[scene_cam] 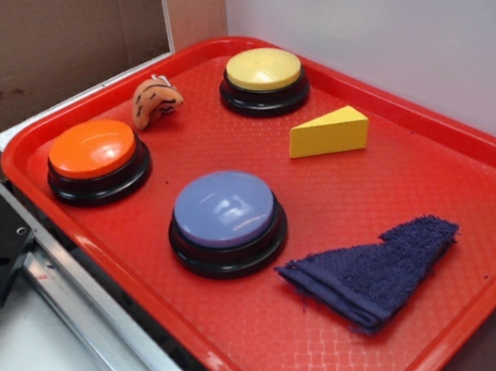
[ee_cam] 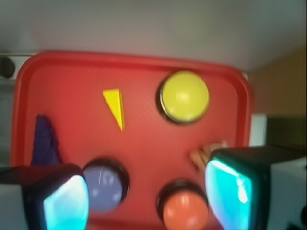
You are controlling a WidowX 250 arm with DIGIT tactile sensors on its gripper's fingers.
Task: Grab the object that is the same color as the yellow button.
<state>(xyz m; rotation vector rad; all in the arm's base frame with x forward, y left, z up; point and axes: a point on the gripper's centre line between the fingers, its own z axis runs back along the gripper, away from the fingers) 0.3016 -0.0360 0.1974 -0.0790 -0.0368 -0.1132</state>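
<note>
Cheese wedge (scene_cam: 330, 134) lies near the tray's (scene_cam: 456, 306) far edge, just beside the yellow button (scene_cam: 264, 78) but not touching it. In your wrist view the gripper (ee_cam: 144, 196) hangs above the tray's near edge, its jaws wide apart (holding nothing), well away from the wedge.

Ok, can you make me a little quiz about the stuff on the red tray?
1. True or false: the yellow wedge touches the yellow button.
2. Which lies nearest the blue cloth? A orange button B lavender button C striped plush toy
3. Fill in: the tool is open and holds ____.

Key: 1 false. 2 B. 3 nothing.
</note>
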